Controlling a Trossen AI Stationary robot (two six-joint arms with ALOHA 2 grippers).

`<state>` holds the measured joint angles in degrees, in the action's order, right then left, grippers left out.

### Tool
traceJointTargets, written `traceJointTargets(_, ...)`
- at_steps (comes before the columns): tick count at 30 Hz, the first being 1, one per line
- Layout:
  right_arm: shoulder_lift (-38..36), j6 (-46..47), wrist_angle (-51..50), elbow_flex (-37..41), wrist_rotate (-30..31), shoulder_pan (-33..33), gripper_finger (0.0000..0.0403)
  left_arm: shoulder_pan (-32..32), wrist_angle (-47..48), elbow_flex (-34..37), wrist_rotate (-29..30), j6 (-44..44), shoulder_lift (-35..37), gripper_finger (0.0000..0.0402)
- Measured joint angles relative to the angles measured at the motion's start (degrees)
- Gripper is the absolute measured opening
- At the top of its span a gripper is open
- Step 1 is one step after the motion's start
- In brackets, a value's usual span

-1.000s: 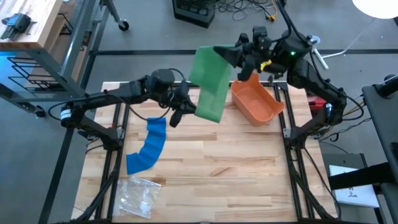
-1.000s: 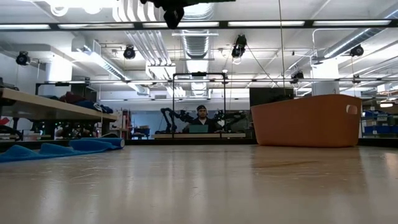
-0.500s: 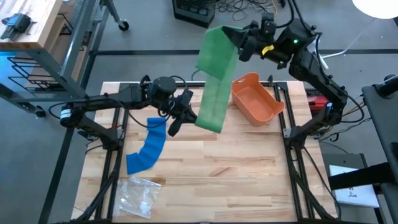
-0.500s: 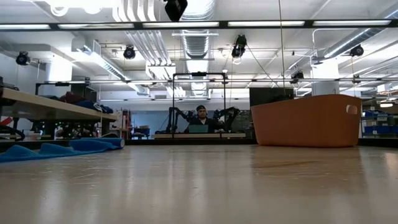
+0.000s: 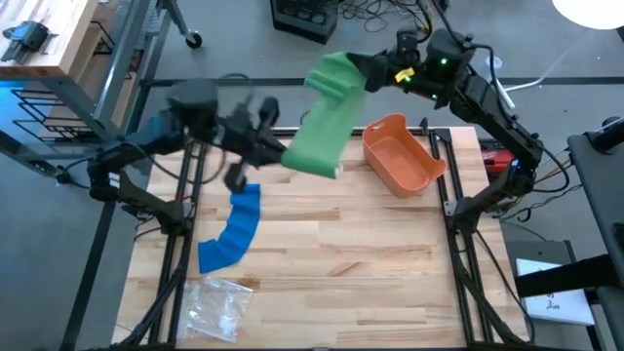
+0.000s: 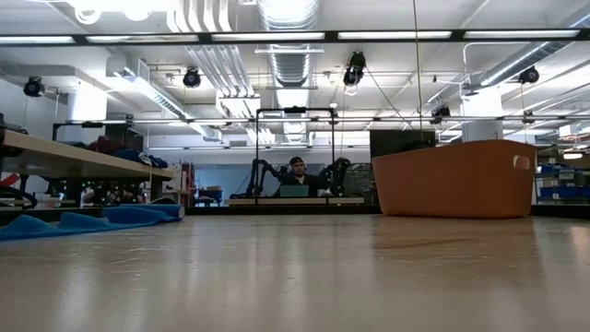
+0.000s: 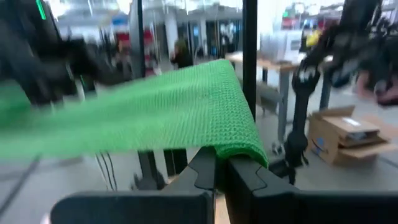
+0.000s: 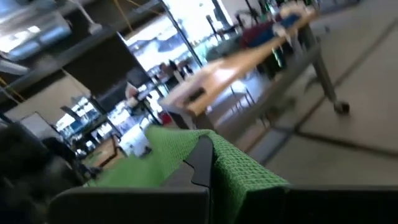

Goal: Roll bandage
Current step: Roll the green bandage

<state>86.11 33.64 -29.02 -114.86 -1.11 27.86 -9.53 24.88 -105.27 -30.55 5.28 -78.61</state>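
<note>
Stretching between the two grippers, the green bandage [image 5: 322, 127] is hanging in the air above the table's [image 5: 370, 263] far edge, well clear of the wood. The right gripper [image 5: 363, 76] is pinching the strip's upper end with its jaws closed on the fabric, out beyond the far edge. The left gripper [image 5: 278, 151] is clamping the lower end, jaws closed on the cloth too, just over the far left part of the table; in the left wrist view the green weave [image 7: 155, 112] is folding over the closed fingers [image 7: 205, 168]. In the right wrist view the cloth [image 8: 242, 168] is draping beside that arm's finger [image 8: 202, 158].

An orange bin [image 5: 400, 156] is sitting at the far right, close to the strip's right edge. A blue bandage [image 5: 232, 229] is lying curved on the left side, and a clear bag [image 5: 216, 304] is resting at the near left corner. The middle and near right of the table are lying open.
</note>
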Motion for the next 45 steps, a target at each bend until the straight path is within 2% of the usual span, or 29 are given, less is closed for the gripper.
traceJointTargets(6,0.3,3.0,-6.0,1.7,-0.9,-2.6,0.0000,0.0,1.1,-7.6,1.2,2.8,-0.1,0.0001)
traceJointTargets(13,0.3,3.2,-8.9,2.8,-1.0,-6.5,0.0000,-0.2,9.3,-11.1,13.2,11.2,-0.1,0.0001)
traceJointTargets(21,0.2,2.6,-11.0,3.3,-2.4,-9.2,0.0004,-1.1,2.1,-10.3,13.3,10.3,-0.9,0.0001)
traceJointTargets(25,0.2,2.4,-11.2,3.5,-3.0,-9.6,0.0044,-1.2,2.1,-10.1,13.3,10.3,-2.6,0.0001)
traceJointTargets(32,0.2,3.6,-10.9,3.5,-3.2,-9.7,0.0156,-1.2,2.1,-10.1,12.7,10.3,-2.5,0.0002)
traceJointTargets(39,0.2,26.3,-10.5,3.5,-2.5,-9.1,0.0236,-1.2,6.0,-10.1,12.0,12.7,-1.6,0.0002)
traceJointTargets(45,0.2,34.1,-8.0,3.5,-8.1,-9.1,0.0267,-1.2,10.8,-10.1,12.0,16.2,-0.2,0.0002)
